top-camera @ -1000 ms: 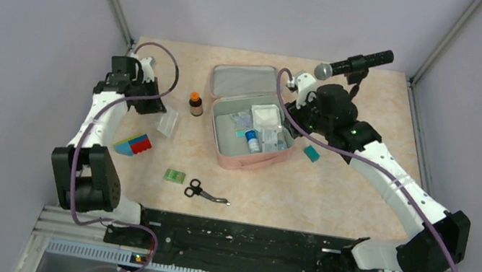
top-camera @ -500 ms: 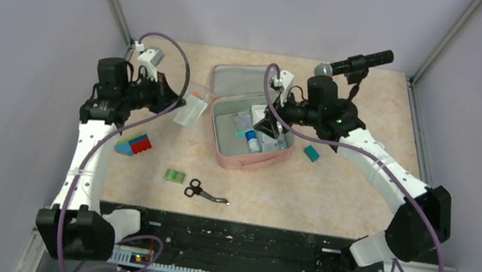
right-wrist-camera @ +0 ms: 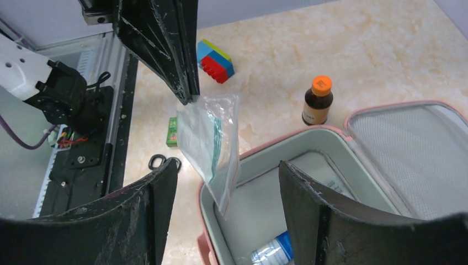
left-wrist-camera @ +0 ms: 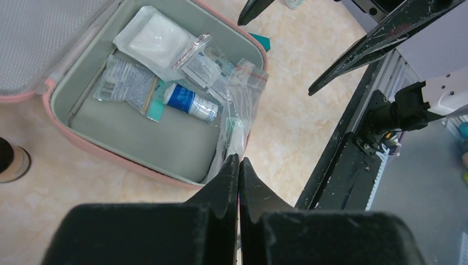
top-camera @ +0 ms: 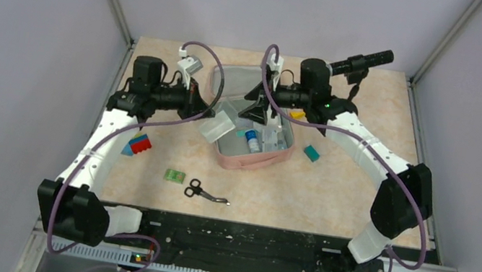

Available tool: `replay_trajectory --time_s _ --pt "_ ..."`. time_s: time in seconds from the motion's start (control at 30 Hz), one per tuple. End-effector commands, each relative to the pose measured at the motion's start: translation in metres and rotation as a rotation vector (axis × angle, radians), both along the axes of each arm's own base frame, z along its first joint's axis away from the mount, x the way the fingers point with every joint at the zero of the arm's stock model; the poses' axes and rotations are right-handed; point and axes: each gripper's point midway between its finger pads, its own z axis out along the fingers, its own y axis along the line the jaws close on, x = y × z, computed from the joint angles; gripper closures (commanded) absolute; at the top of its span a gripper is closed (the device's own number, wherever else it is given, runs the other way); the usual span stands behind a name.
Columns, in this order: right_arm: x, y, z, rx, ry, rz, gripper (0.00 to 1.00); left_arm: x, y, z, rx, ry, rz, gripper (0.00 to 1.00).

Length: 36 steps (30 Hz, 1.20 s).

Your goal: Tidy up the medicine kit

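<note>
Pinching a clear plastic bag [top-camera: 217,129] between clamped fingers, the left gripper [top-camera: 201,111] hangs it over the left rim of the unzipped pink medicine kit [top-camera: 254,161] mid-table. The right gripper [top-camera: 262,109] hovers above the kit's far side, jaws spread, holding nothing.

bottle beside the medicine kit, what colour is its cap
Orange cap on a brown bottle, clearest in the right wrist view.
</note>
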Motion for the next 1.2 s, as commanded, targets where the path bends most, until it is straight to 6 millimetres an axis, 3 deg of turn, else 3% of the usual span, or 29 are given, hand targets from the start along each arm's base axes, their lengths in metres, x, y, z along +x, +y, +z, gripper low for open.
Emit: replay_trajectory --time_s 0.0,0.2,0.37,0.47,0.57,0.67,0.8,0.97,1.1,1.17 --pt "-0.005 0.009 0.024 0.077 -0.041 0.084 0.33 0.004 -0.011 0.028 0.015 -0.172 -0.095 1.0" --pt "-0.016 0.019 0.01 0.075 0.024 0.161 0.4 0.009 -0.016 0.031 0.017 -0.189 -0.097 1.0" --pt "-0.003 0.025 -0.002 0.062 0.046 0.091 0.43 0.014 -0.017 0.033 0.018 -0.201 -0.094 1.0" --pt "0.008 0.022 -0.01 0.03 0.021 0.023 0.43 0.026 -0.01 0.023 0.067 -0.184 -0.021 0.99" --pt "0.01 0.011 -0.019 -0.017 0.0 -0.012 0.43 0.034 0.007 0.003 0.169 -0.178 0.056 0.65" --pt "0.009 -0.003 -0.026 -0.042 0.0 -0.053 0.42 0.036 0.025 -0.022 0.248 -0.127 0.158 0.51" --pt "0.014 -0.019 -0.043 -0.101 -0.006 -0.163 0.41 0.037 0.055 -0.053 0.325 0.043 0.385 0.47" --pt "0.02 -0.022 -0.059 -0.11 0.091 -0.256 0.39 0.019 0.057 -0.073 0.311 0.122 0.417 0.45" --pt "0.021 -0.017 -0.065 -0.105 0.126 -0.266 0.39 0.023 0.075 -0.089 0.35 0.173 0.548 0.4" --pt "0.022 -0.015 -0.067 -0.104 0.136 -0.267 0.39 0.023 0.073 -0.092 0.334 0.197 0.555 0.4"
